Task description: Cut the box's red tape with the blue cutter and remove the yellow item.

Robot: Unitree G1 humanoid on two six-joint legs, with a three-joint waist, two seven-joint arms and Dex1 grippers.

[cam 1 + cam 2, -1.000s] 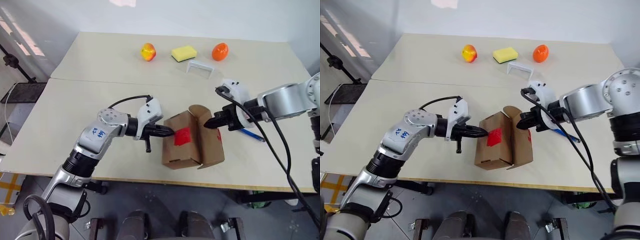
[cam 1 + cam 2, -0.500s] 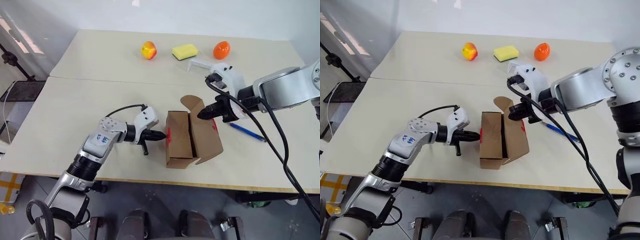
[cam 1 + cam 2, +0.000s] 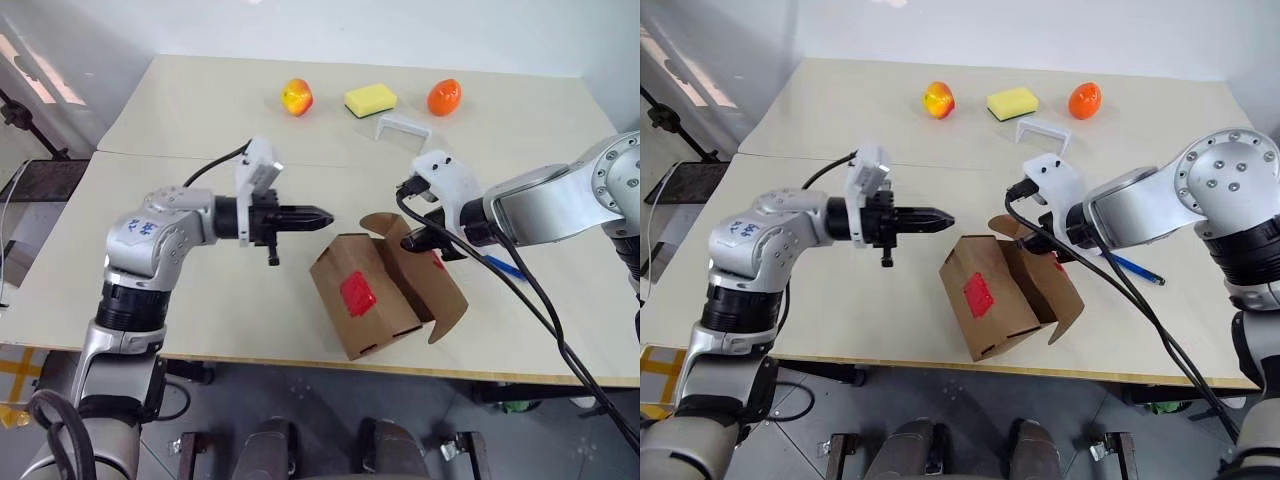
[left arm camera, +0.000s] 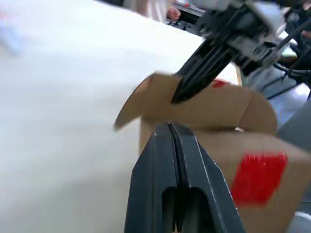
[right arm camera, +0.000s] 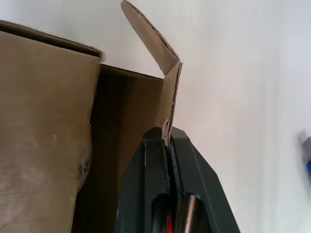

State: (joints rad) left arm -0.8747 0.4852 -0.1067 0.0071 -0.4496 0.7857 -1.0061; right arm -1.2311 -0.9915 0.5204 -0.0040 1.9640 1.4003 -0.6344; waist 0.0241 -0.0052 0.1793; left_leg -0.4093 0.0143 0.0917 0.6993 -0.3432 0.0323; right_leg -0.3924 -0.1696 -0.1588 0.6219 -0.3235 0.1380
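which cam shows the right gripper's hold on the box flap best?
Right wrist view: the right gripper is shut on the flap edge of the box, seen close. The eye views show the pinch small; the left wrist view shows it from outside.

The blue cutter (image 3: 505, 267) on the desk (image 3: 200, 130) is half hidden behind the right arm; the box (image 3: 375, 295) hides its own inside; in the left wrist view the box (image 4: 218, 116) is blurred
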